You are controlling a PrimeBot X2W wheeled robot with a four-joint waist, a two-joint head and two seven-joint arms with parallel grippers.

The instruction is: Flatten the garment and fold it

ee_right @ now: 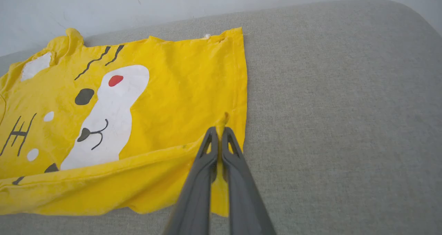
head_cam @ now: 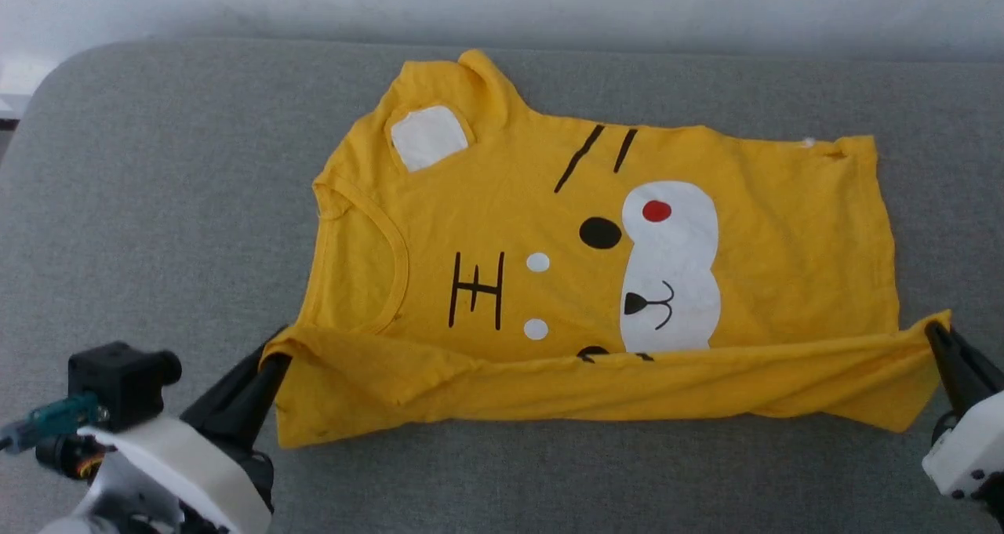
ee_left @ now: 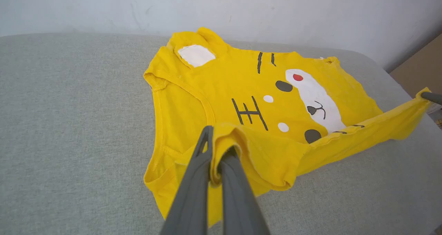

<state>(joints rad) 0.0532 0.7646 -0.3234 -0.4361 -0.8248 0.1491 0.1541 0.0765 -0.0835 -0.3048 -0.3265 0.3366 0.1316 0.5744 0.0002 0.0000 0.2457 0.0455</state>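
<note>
At lower left and lower right, the left gripper (head_cam: 274, 360) and right gripper (head_cam: 937, 336) are clamping tight on the near corners of the garment (head_cam: 792, 228), which is lying mid-frame on the grey cushion (head_cam: 157, 205), apparently starting a lengthwise fold that is calling for carrying both corners evenly toward the frame's top.

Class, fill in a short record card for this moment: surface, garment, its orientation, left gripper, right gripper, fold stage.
surface: grey fabric pad
garment: yellow T-shirt, animal-face print up
orientation: neckline toward the robot's left, hem toward its right
left gripper: shut on T-shirt's near edge, neck end
right gripper: shut on near hem corner
fold stage: near edge raised and stretched between grippers, not yet laid over
</note>
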